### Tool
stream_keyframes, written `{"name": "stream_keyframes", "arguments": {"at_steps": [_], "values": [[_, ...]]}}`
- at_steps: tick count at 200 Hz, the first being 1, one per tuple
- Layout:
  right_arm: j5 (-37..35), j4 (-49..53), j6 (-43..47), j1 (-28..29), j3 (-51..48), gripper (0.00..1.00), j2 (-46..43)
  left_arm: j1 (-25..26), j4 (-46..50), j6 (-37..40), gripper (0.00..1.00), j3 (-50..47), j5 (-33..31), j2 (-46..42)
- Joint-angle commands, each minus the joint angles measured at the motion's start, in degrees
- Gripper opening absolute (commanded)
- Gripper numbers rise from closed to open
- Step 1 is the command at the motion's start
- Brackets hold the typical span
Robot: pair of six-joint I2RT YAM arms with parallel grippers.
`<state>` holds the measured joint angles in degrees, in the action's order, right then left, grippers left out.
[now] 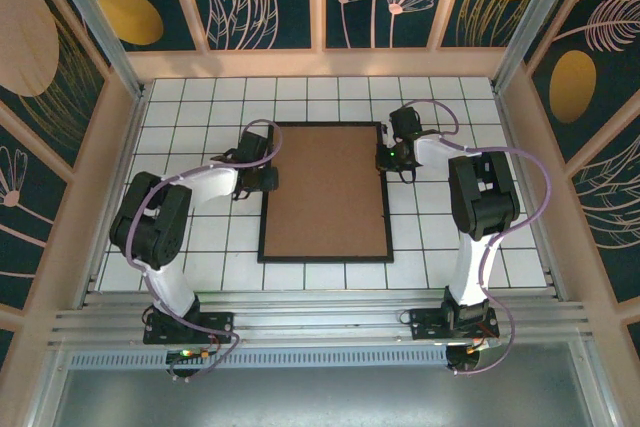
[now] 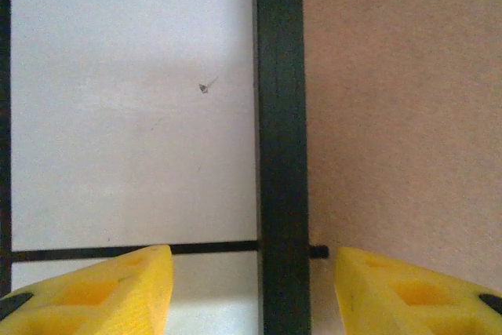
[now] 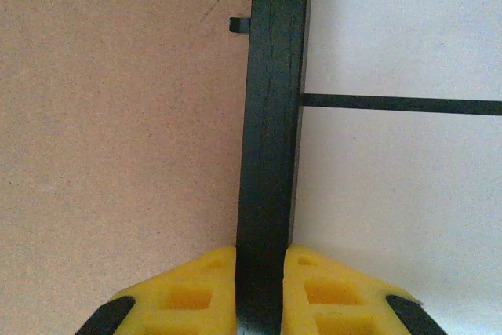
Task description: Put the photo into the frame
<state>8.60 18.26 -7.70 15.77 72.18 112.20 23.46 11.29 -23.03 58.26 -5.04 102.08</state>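
Tiled table [image 1: 200, 247]: the frame [image 1: 325, 259] is pinched by the right gripper [image 3: 260, 263] — and straddled, untouched, by the left gripper [image 2: 251, 255], fingers wide.

The left arm [image 1: 160, 222] bends out from its base, elbow to the left, wrist reaching inward. The left gripper [image 2: 251, 264] is spread wide, its yellow fingers [image 2: 110, 292] on either side of the frame [image 2: 280, 115] rail and clear of it. The right arm [image 1: 480, 197] folds inward too. The right gripper [image 3: 260, 256] pinches the rail, both fingers pressed against it.
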Motion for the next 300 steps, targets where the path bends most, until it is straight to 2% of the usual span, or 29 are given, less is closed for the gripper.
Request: {"name": "stream_keyframes", "arguments": {"at_steps": [1,48,85,117,156,191,300], "values": [[0.54,2.76,2.43,1.71,-0.36,0.17,2.22,0.06,-2.24,-1.89,0.58,-2.13,-0.74,-6.42],[0.54,2.65,2.36,1.72,-0.25,0.17,2.53,-1.67,-1.51,-4.34,0.57,-9.50,4.36,-13.98],[0.75,2.48,2.37,1.56,-0.31,0.17,2.67,-1.39,1.14,-7.85,0.53,-15.61,13.56,-19.02],[0.80,2.65,2.52,1.55,-0.61,0.17,2.74,-0.28,5.84,-8.66,0.53,-18.58,14.80,-23.15],[0.80,2.74,2.61,1.46,-0.65,0.17,2.95,0.33,7.67,-8.18,0.44,-20.46,16.01,-23.49],[0.80,2.81,2.61,1.43,-0.69,0.17,2.92,0.37,8.23,-7.08,0.37,-20.47,12.37,-22.53],[0.98,2.66,2.58,1.34,-0.73,0.16,2.96,0.33,6.50,-5.53,0.37,-20.71,16.73,-19.55]]}}
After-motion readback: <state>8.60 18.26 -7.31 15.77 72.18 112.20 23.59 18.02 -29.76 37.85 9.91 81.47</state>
